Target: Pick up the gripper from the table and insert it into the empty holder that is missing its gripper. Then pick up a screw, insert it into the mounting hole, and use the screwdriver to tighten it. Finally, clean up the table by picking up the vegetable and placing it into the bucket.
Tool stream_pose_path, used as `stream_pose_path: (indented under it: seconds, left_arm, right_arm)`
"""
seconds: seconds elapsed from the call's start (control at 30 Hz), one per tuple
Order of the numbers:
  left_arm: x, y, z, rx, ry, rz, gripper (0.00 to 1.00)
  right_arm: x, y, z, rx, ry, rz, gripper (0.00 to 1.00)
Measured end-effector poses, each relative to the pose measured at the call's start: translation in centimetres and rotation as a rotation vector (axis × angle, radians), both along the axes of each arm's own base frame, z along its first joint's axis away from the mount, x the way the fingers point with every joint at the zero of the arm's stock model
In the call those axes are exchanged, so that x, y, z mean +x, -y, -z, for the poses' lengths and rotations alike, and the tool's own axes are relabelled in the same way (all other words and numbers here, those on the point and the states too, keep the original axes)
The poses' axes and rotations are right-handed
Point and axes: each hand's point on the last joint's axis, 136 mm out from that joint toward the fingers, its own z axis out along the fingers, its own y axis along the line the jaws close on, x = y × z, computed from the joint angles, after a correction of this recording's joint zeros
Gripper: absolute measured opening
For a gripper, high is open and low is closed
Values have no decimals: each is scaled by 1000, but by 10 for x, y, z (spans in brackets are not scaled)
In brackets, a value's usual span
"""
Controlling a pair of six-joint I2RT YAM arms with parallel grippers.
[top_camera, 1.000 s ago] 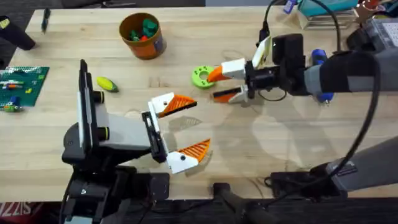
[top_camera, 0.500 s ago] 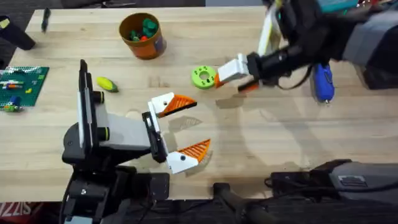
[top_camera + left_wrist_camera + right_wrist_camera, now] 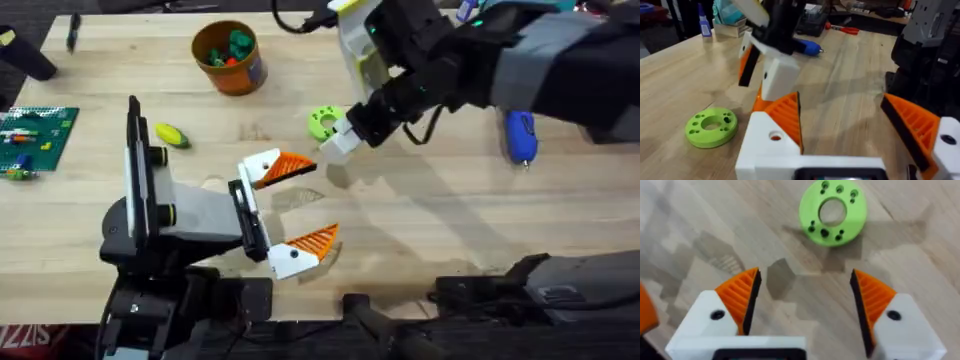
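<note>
The vegetable (image 3: pixel 172 135) lies on the table (image 3: pixel 420 250) at the left; the bucket (image 3: pixel 227 57) stands far behind it, well apart, with toys in it; the left pincer (image 3: pixel 302 203) is wide open in the middle and holds nothing; the green disc (image 3: pixel 323 123) lies just past it; the right pincer (image 3: pixel 805 295) hangs over the disc's near side, open and holding nothing, close to the left pincer's far finger; it may bump that finger or push the disc if it drops; the screwdriver (image 3: pixel 518 135) lies at the right; I cannot tell which holder is bare.
</note>
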Motion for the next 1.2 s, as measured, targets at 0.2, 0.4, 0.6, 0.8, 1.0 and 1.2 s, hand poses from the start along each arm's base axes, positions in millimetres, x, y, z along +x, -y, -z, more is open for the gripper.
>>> stream_pose_path:
  seconds: [0.2,0.4,0.6,0.8,1.0,1.2]
  left_arm:
    - [0,0,0,0,0,0,986]
    - [0,0,0,0,0,0,986]
    - [0,0,0,0,0,0,985]
    - [0,0,0,0,0,0,985]
    - [0,0,0,0,0,-1,985]
    - [0,0,0,0,0,-1,985]
  right_arm:
    - [21,-9,10,1,61,-3,614]
    - [34,-17,17,14,94,-3,377]
    - [42,-22,27,17,100,-2,349]
    - [42,-22,29,15,98,-2,348]
    - [44,-23,30,17,101,-2,336]
    - [44,-23,46,-1,74,-3,320]
